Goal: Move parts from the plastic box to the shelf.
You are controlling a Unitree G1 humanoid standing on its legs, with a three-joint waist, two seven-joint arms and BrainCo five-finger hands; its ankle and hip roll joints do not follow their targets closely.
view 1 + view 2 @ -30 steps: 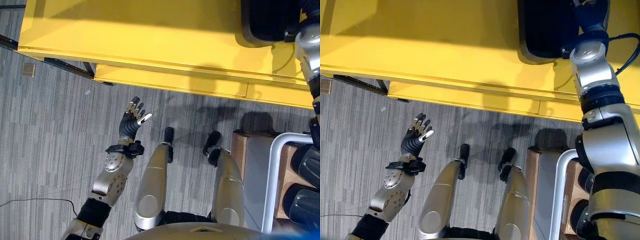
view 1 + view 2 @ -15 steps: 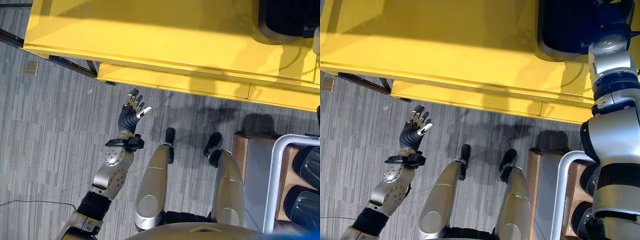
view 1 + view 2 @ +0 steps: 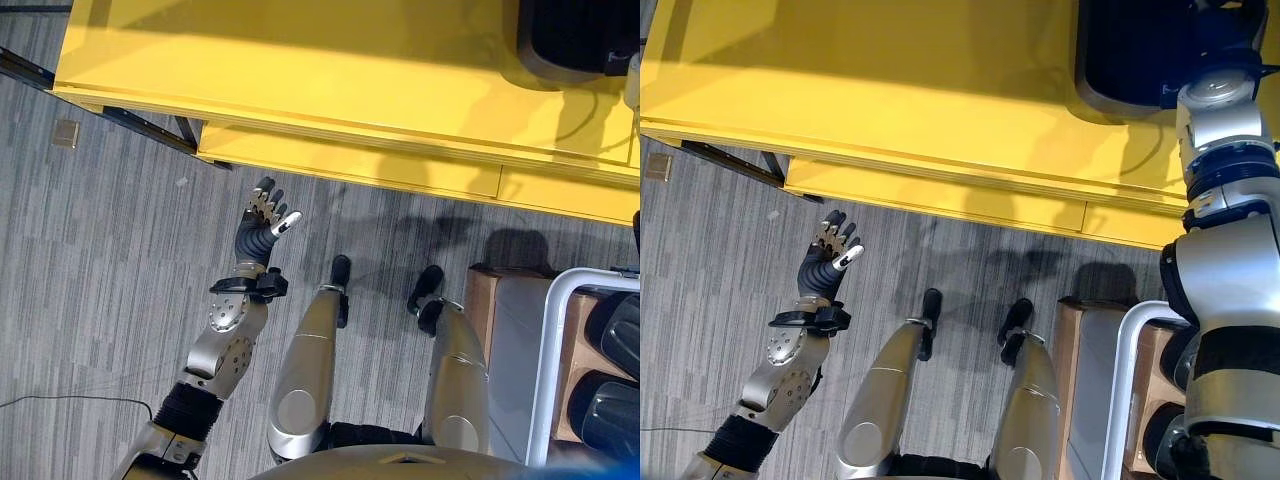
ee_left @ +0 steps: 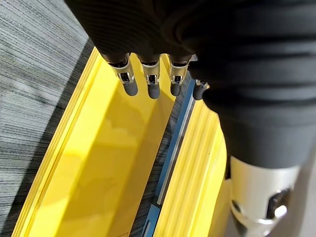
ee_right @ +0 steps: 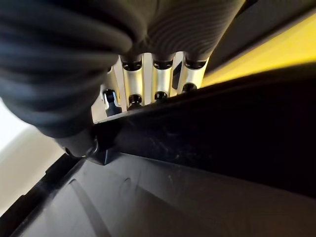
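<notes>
A large black part (image 3: 1130,50) lies on the yellow shelf (image 3: 300,90) at its far right. My right hand (image 3: 1218,22) is at that part's right edge, arm stretched up over the shelf. In the right wrist view the part's black rim (image 5: 207,133) crosses in front of the hand. My left hand (image 3: 262,225) hangs open and empty over the grey floor, just in front of the shelf's lower lip; its straight fingers (image 4: 148,81) point toward the shelf. More black parts (image 3: 612,400) sit in the box (image 3: 560,330) at lower right.
The box has a white rim and brown walls and stands on the floor to my right. A dark shelf leg (image 3: 140,125) and a small square floor plate (image 3: 65,133) lie at the left. Grey carpet (image 3: 90,280) spreads under the left arm.
The right arm and the black part have moved to the right on the shelf since a second ago, then held still. The left hand rose a little toward the shelf edge.
</notes>
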